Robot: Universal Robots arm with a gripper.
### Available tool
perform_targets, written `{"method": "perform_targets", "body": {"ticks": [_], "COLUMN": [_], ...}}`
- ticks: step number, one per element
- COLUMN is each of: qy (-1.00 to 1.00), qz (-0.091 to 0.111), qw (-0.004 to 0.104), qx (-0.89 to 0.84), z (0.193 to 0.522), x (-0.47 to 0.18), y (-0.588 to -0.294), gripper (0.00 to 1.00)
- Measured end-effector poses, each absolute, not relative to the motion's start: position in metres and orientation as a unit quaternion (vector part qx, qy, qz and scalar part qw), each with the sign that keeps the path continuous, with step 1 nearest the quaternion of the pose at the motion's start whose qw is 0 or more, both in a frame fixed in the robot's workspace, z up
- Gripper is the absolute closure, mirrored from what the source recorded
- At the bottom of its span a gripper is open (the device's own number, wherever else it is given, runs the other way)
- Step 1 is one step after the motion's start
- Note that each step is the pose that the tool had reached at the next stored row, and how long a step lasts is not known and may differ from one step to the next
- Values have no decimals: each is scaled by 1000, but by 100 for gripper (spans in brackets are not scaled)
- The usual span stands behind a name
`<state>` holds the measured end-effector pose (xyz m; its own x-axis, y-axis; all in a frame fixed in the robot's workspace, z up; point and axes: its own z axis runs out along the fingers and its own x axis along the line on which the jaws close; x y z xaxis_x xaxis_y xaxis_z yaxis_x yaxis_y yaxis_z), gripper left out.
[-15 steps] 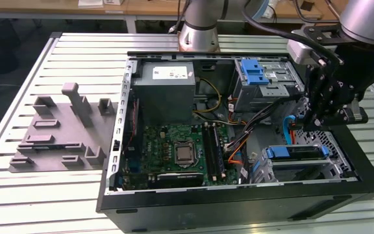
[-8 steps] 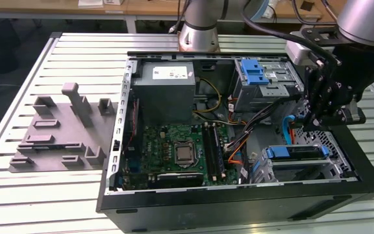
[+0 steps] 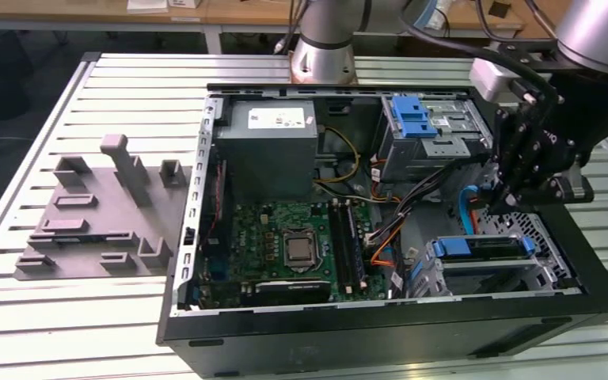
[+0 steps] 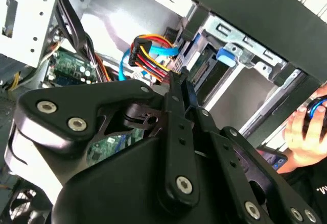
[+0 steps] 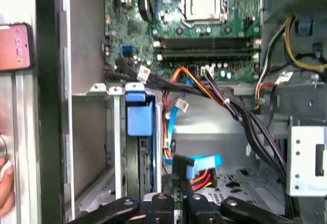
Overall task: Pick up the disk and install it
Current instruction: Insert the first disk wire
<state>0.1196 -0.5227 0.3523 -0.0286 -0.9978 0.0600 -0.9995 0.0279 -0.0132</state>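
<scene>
The disk point(image 3: 480, 247) sits in the drive cage point(image 3: 552, 237) at the front corner of the open computer case, on the exterior view's right. Its blue carrier frame faces up. In the first wrist view the disk point(image 5: 139, 116) stands edge-on in the cage, blue handle on top. My gripper point(image 3: 503, 202) hangs just above the case beside that cage, apart from the disk. In both wrist views its fingers point(image 4: 179, 81) are pressed together with nothing seen between them. They are close to a blue cable and a black plug point(image 5: 204, 164) with orange and red wires.
The case holds a green motherboard point(image 3: 294, 241), a grey power supply box point(image 3: 272, 150), an upper drive bay with a blue latch point(image 3: 414, 117) and black cable bundles point(image 5: 240, 117). A grey fixture block point(image 3: 98, 214) lies on the slatted table. A person's hand point(image 4: 306, 129) is beside the case.
</scene>
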Motion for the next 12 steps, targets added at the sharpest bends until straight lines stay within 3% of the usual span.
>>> {"method": "perform_targets", "body": {"ticks": [12], "qy": [-717], "qz": [24], "qw": [18], "qx": [696], "z": [345], "x": [121], "y": [-534], "gripper": [84]}}
